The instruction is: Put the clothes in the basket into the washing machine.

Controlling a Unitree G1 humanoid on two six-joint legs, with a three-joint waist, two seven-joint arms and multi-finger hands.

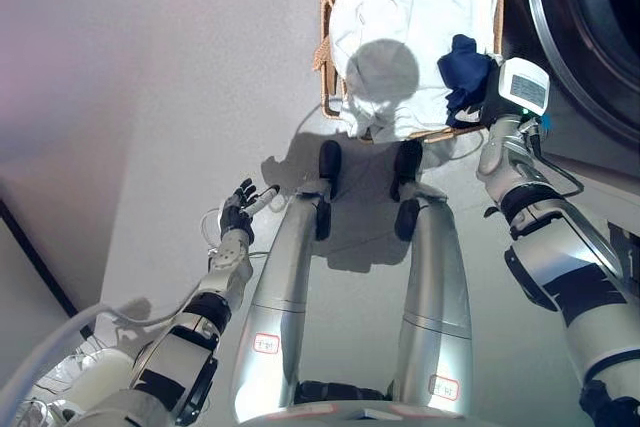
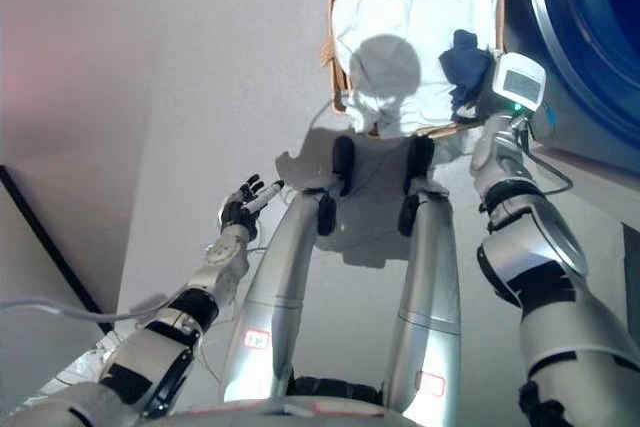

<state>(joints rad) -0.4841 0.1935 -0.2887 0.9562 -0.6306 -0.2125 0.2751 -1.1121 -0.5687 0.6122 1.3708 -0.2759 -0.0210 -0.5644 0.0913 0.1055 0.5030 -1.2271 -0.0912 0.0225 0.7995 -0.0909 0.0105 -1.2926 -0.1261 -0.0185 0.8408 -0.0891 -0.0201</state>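
— Two arms reach into a downward view of a pale floor. What lies ahead of them?

— A woven basket (image 1: 326, 57) sits on the floor at the top of the view. It is full of white cloth (image 1: 400, 7), which covers almost all of its inside. On the right side of the basket lies a dark blue garment (image 1: 465, 72), bunched on top of the white cloth.

— Where is the washing machine?

— Just to the right of the basket. Only part of the washing machine (image 1: 590, 37) shows, at the upper right corner: a curved metal ring around a dark round door.

— And the right hand?

— The right arm stretches forward to the near right corner of the basket. The right hand (image 2: 478, 97) sits at the dark blue garment, but its fingers are hidden behind the wrist and in the cloth, so I cannot tell whether they grip it or lie slack.

— The left hand?

— The left hand (image 1: 243, 205) hangs low on the left, well apart from the basket, over bare floor. Its fingers are loosely spread and nearly straight, dark tips pointing forward, holding nothing.
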